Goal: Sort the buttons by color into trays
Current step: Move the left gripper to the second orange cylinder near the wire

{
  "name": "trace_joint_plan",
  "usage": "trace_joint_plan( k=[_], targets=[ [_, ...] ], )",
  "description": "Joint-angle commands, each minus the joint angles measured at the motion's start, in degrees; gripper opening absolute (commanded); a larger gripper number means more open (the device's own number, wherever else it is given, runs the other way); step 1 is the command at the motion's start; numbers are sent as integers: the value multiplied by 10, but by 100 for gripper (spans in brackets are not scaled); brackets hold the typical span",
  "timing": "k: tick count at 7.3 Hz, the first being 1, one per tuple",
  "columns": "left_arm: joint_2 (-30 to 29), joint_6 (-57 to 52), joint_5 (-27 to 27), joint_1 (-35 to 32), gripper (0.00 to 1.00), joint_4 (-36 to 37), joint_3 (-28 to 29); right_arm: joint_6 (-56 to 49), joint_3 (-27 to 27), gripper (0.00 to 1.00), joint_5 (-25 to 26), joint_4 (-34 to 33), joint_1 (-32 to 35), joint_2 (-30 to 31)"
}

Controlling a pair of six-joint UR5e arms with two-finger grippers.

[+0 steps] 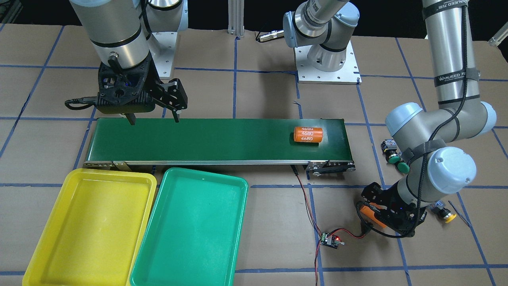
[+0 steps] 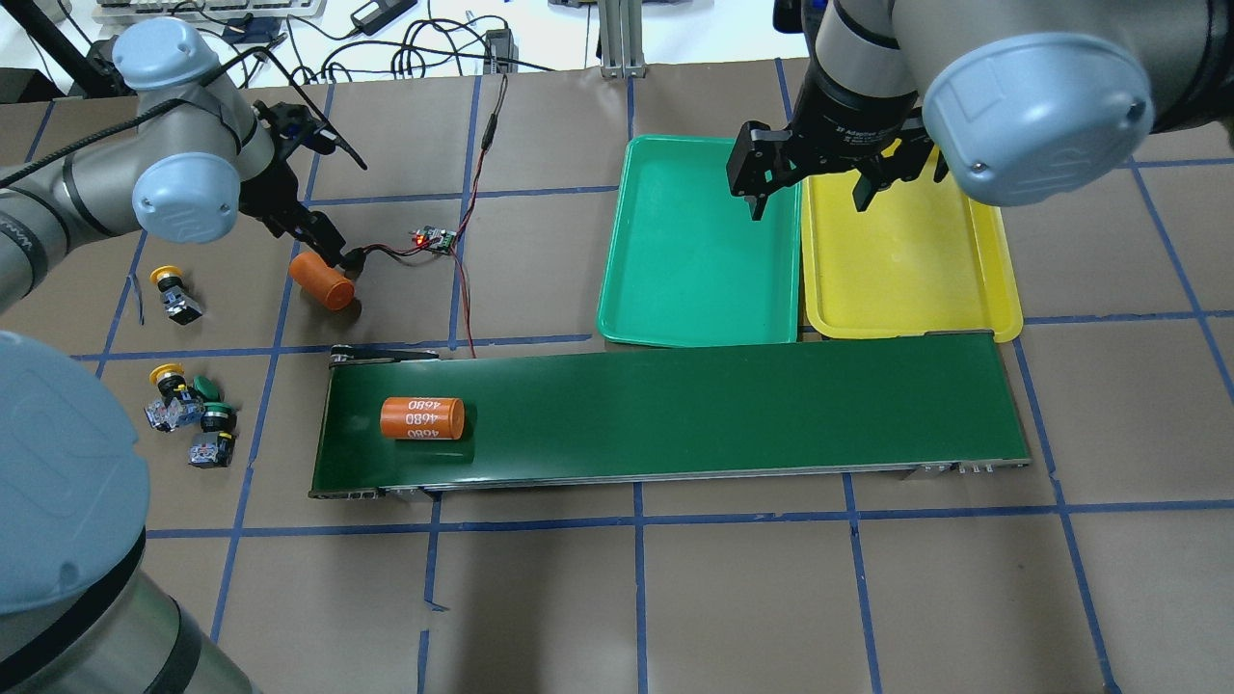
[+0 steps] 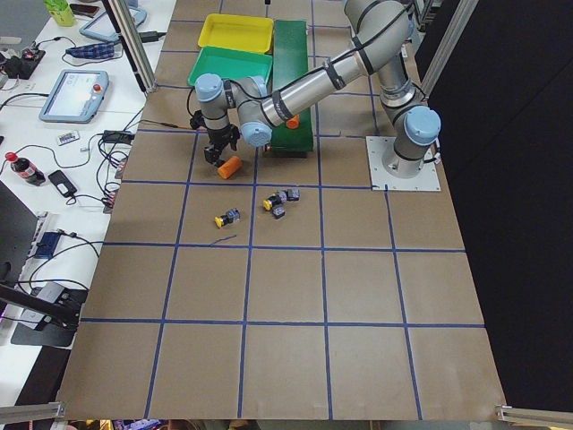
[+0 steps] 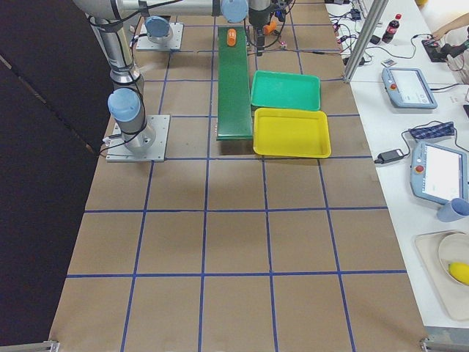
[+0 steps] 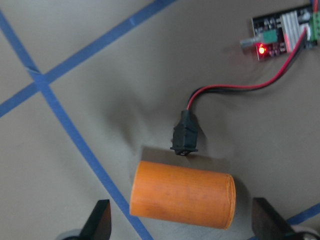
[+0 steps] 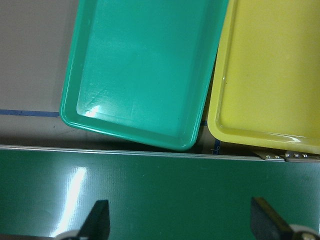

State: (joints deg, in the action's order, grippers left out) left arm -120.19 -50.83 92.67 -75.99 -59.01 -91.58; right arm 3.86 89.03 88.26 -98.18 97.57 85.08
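Four buttons lie on the table to the left of the conveyor. One yellow button point(image 2: 172, 289) lies alone. A second yellow button point(image 2: 166, 374) and two green buttons point(image 2: 204, 387) point(image 2: 218, 416) form a cluster. The green tray point(image 2: 699, 241) and the yellow tray point(image 2: 911, 260) sit side by side beyond the belt, both empty. My left gripper point(image 2: 333, 262) is open, its fingers point(image 5: 102, 220) either side of an orange cylinder point(image 5: 182, 194) that lies on the table, apart from the buttons. My right gripper point(image 2: 808, 198) is open and empty, above the trays' adjoining edges.
A long dark-green conveyor belt point(image 2: 723, 414) crosses the middle, with a second orange cylinder point(image 2: 422, 418) marked 4680 near its left end. A small controller board point(image 2: 434, 238) with red and black wires lies beside my left gripper. Blue tape lines grid the brown table.
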Motion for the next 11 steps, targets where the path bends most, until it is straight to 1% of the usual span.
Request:
trace_joint_plan(
  k=[1,5,7,11],
  targets=[
    [-3,-20,0,1,99,0,-1,0,0,100,1,1,0,0],
    [-14,-21,0,1,99,0,-3,0,0,100,1,2,-4,-1],
    [-15,-20,1,1,99,0,10,0,0,100,1,4,-4,0],
    [-22,-21,0,1,99,0,6,-1,1,100,1,4,-5,0]
  ],
)
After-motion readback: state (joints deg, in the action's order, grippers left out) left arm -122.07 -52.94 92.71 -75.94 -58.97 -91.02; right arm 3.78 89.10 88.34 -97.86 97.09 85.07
